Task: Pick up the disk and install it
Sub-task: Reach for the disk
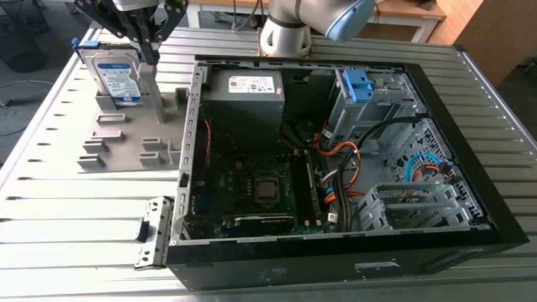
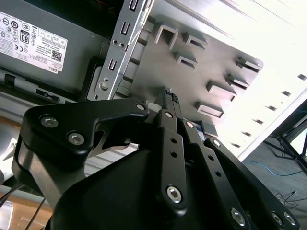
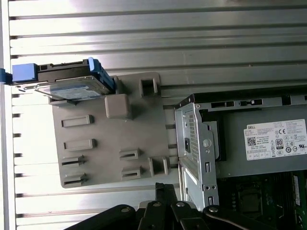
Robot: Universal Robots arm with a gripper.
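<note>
The disk (image 1: 117,75) stands on edge in a slot of the grey holder plate (image 1: 126,145) at the exterior view's upper left, silver with a white-and-blue label and a blue bracket around it. In the first wrist view the disk (image 3: 72,88) sits at the far end of the holder plate (image 3: 105,158). My gripper (image 1: 149,53) hangs just beside the disk's top, on the side toward the computer case, above a grey post of the plate. Its black fingers meet at the tip in both wrist views, gripper (image 2: 169,96) and gripper (image 3: 163,188), shut with nothing between them.
The open computer case (image 1: 336,157) lies on the slatted metal table (image 1: 50,207), right of the holder. Inside are a grey power-supply box (image 1: 243,94), the motherboard, cables, and a metal drive cage (image 1: 381,104) with a blue latch (image 1: 358,85). The arm's base (image 1: 285,31) stands behind the case.
</note>
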